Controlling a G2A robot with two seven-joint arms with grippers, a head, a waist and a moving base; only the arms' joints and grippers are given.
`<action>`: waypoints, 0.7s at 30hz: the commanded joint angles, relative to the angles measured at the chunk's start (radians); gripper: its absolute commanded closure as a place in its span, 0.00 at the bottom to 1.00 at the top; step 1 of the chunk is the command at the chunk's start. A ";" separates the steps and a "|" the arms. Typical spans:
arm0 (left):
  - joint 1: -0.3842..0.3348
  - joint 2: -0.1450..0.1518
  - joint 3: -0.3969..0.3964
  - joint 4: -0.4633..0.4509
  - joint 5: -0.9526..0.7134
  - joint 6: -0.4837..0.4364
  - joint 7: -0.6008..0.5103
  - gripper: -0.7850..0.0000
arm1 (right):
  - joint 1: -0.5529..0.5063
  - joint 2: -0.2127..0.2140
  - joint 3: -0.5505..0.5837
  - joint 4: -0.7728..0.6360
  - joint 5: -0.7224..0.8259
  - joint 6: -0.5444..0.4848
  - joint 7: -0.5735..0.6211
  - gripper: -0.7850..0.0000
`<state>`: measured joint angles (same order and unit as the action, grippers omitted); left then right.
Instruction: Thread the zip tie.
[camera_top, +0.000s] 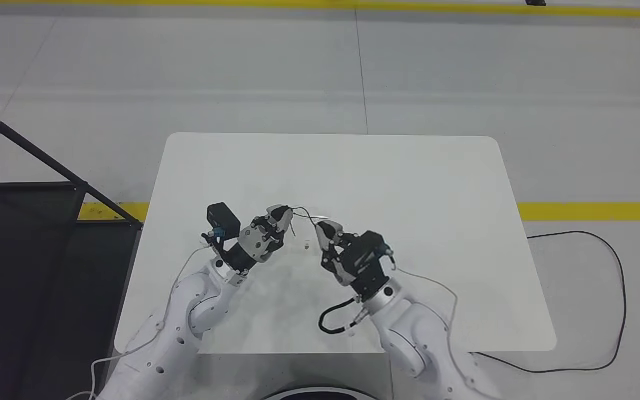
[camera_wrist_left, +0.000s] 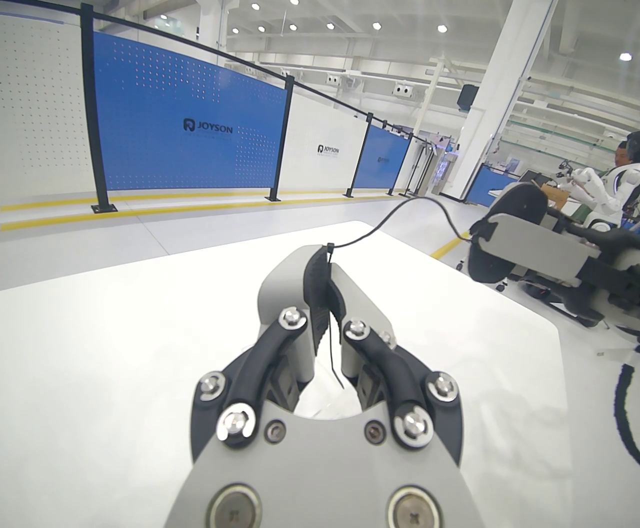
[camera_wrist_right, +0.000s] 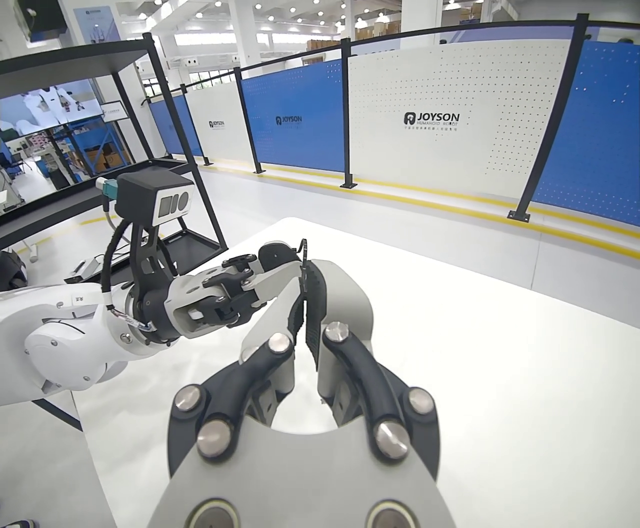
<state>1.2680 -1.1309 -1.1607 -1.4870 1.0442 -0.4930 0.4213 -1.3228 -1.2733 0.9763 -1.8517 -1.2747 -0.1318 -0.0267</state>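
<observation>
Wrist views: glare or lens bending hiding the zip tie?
Left wrist view: the fence bows, the table glares white, the zip tie stands out dark. Right wrist view: the tie blends into the black pads of the right gripper.

At the bench we count one thin black plastic zip tie (camera_top: 304, 214), caught between two grey-and-black, two-fingered metal grippers, the left gripper (camera_top: 281, 213) and the right gripper (camera_top: 322, 233), so four fingers in all. They are carried on two white jointed arms, the left arm (camera_top: 195, 300) and the right arm (camera_top: 415, 335). Beneath them we count one white rectangular table (camera_top: 400, 180) with rounded corners. Beside it we count one black metal shelving frame (camera_top: 40, 160), and on the grey floor two yellow painted lines (camera_top: 580, 211) and one thin black cable (camera_top: 590, 300).
</observation>
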 joint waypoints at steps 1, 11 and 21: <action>0.000 0.000 0.000 0.000 0.000 0.000 0.000 1.00 | 0.003 -0.003 -0.006 0.006 -0.008 0.008 -0.005 1.00; 0.000 0.000 0.000 0.000 0.000 0.000 0.000 1.00 | 0.019 -0.013 -0.027 0.027 -0.026 0.006 0.035 1.00; 0.000 0.000 0.000 0.000 0.000 0.000 0.000 1.00 | 0.023 -0.017 -0.030 0.027 -0.038 -0.010 0.096 1.00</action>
<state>1.2680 -1.1308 -1.1607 -1.4870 1.0442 -0.4930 0.4213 -1.3001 -1.2901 0.9462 -1.8245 -1.3098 -0.1408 0.0631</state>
